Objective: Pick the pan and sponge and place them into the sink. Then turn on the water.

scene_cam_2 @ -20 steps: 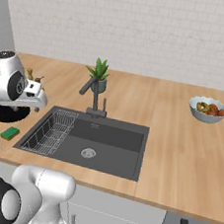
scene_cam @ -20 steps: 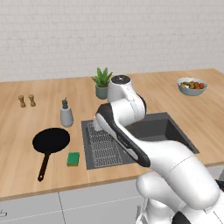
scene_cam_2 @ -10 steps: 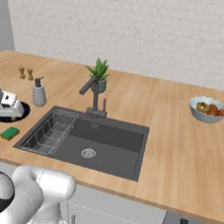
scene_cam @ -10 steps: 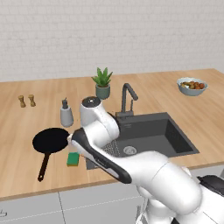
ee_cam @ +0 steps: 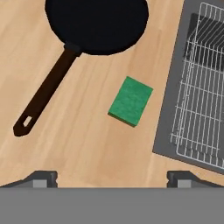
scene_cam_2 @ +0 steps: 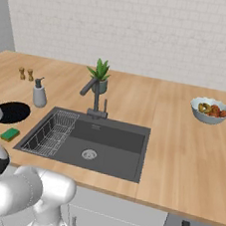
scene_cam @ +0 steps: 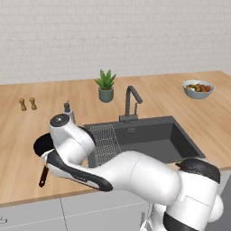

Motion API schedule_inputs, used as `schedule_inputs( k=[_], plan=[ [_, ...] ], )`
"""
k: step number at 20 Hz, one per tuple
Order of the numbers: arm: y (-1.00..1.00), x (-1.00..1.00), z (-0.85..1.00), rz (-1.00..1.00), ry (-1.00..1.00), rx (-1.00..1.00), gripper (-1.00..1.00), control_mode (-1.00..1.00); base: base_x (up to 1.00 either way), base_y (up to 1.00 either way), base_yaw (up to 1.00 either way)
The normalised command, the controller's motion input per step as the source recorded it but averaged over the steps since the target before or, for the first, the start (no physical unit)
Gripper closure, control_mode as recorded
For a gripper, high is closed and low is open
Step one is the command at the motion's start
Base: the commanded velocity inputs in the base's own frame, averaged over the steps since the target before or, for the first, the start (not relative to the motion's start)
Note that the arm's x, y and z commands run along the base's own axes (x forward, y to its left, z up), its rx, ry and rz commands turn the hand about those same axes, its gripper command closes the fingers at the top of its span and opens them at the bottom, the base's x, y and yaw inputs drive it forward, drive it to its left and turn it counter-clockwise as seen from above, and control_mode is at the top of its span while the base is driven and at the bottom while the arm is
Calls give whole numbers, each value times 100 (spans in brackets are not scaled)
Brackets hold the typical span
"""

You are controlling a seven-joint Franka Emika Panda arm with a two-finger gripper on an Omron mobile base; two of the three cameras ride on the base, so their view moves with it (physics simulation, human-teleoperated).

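The pincer [ee_cam: 112, 177] hangs over the wooden bench [ee_cam: 87, 144], jaws spread wide with nothing between them; in the hand view its two dark tips rise at the bottom, far apart. Just ahead of them lies the sponge [ee_cam: 131, 101], green face up, flat on the bench and touching nothing. Beyond it sits the pan [ee_cam: 97, 22], all black, its long dark handle [ee_cam: 46, 89] running back toward the left tip, a small slot at the handle's end. The sponge lies between the pan and the sink [ee_cam: 175, 87], near the sink's grey rim; the wire rack [ee_cam: 201, 87] rests inside the basin. In the right base view the faucet [scene_cam_2: 94, 95] stands behind the sink with no stream showing, a soap dispenser [scene_cam_2: 39, 93] beside the pan. No brand, label or writing can be read on anything
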Motion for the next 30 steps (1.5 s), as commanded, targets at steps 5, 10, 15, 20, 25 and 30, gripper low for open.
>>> schedule_inputs(
  k=[5,10,15,20,25,30],
  plan=[
    [71,20,-40,0,15,0,-100,-100,0,0,0],
    [68,30,-48,0,12,-1,-100,-100,0,0,0],
    [61,40,-21,-3,1,-3,-100,-100,0,0,0],
    [41,42,-18,-7,1,-5,-100,-100,0,0,0],
    [5,34,-26,-7,5,-1,-100,-100,0,0,0],
    [0,5,-44,-6,1,-1,-100,-100,0,0,0]
  ],
)
